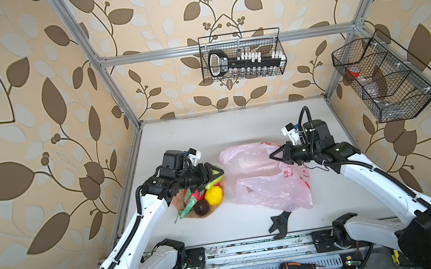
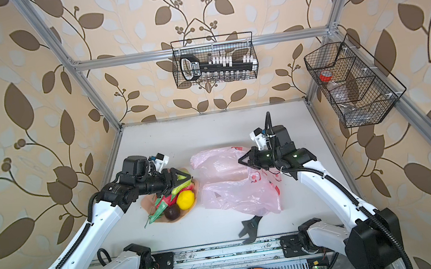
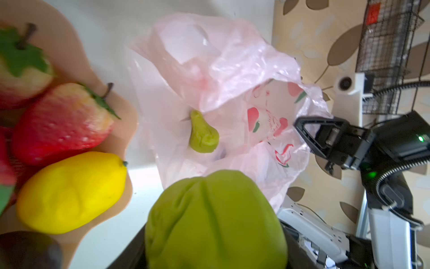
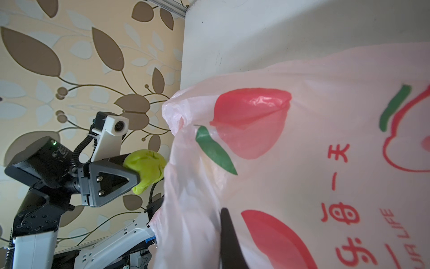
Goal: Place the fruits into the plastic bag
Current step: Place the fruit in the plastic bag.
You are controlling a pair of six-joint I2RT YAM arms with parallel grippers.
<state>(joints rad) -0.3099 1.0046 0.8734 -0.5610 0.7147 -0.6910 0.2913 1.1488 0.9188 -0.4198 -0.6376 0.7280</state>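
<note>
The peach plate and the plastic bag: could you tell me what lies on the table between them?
Nothing: a bare strip of white table separates plate from plastic bag, clearest in the left wrist view.

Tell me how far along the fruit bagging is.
Done: one small green pear seems to lie inside the plastic bag. In hand: left gripper holds a green fruit; right gripper pinches the bag open. Left on the plate: lemon, strawberries, dark purple fruit, dragon fruit.
</note>
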